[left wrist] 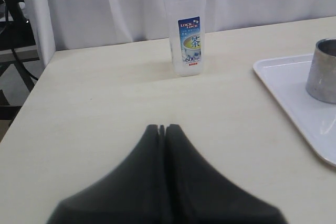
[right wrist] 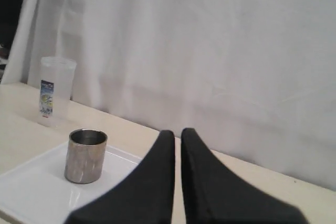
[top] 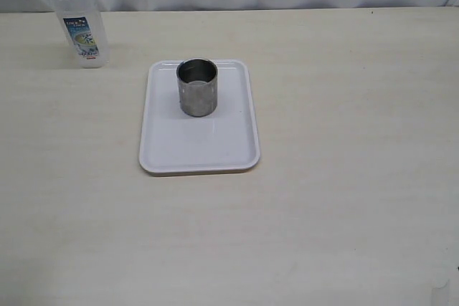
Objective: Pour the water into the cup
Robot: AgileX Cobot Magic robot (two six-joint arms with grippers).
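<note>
The steel cup (top: 197,87) stands upright on the far half of a white tray (top: 201,148); it also shows as cup (left wrist: 324,71) and cup (right wrist: 85,156). A clear plastic jug (top: 74,19) with a blue-and-white label stands at the far left of the table, also seen as jug (left wrist: 187,27) and jug (right wrist: 54,92). My left gripper (left wrist: 162,127) is shut and empty, well short of the jug. My right gripper (right wrist: 178,132) is shut with a thin slit between its fingers, holding nothing, off to the side of the cup. Neither gripper shows in the exterior view.
The tray (left wrist: 294,93) lies mid-table on a pale wooden tabletop (top: 344,141). A white curtain (right wrist: 210,51) hangs behind the table's far edge. A dark frame with cables (left wrist: 13,56) stands past the table's left corner.
</note>
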